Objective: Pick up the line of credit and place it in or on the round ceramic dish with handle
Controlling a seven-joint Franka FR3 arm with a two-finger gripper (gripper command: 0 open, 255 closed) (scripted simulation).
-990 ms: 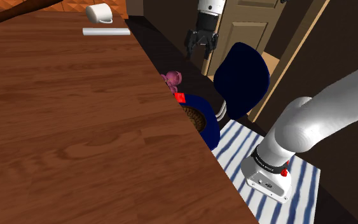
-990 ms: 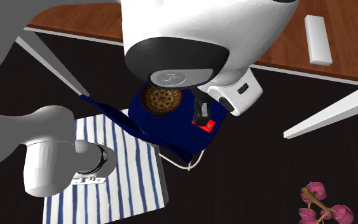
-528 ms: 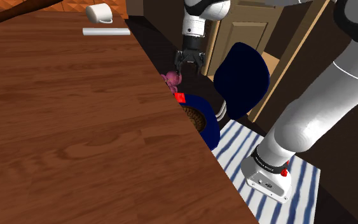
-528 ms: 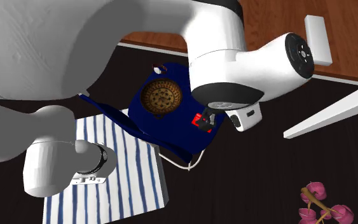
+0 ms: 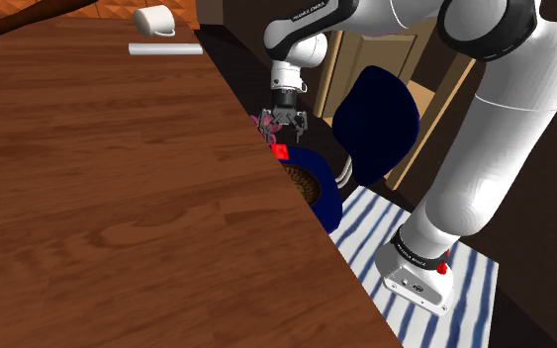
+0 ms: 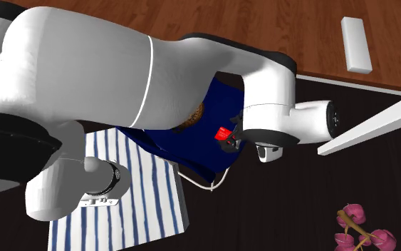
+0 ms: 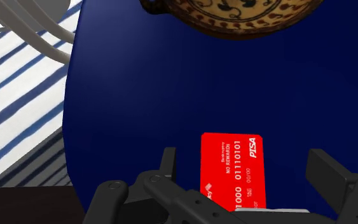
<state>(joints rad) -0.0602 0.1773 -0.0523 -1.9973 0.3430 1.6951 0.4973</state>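
Your pincer (image 7: 243, 158) hangs over the dark blue chair seat (image 7: 171, 83), open and holding nothing. In the wrist view its two black fingers (image 7: 168, 162) stand well apart. The red card (image 7: 231, 172) lies flat on the seat between them, closer to one finger than the other. The pincer's own body cuts off the card's near end, so you read only part of its white print. You cannot tell whether the fingertips touch the seat.

The brown patterned dish (image 7: 234, 13) also sits on that seat, beyond the card and apart from it. The picture's edge crops it, leaving you only an arc of its rim.

From the shoulder view the pincer (image 5: 288, 127) points down just above the card (image 5: 279, 151), which shows as a small red patch at the seat's far end. The wooden counter (image 5: 88, 178) overhangs the seat (image 5: 327, 203), and its edge hides part of the dish (image 5: 301, 183). A pink object (image 5: 263, 121) beyond the seat is half covered by the pincer and is hard to make out.

In the second exterior view the white arm (image 6: 120, 78) covers most of the seat (image 6: 191, 146). Only a sliver of the dish (image 6: 194, 118) peeks out under it. The card (image 6: 222, 132) shows beside the wrist. A blue-striped block stands beside the seat.
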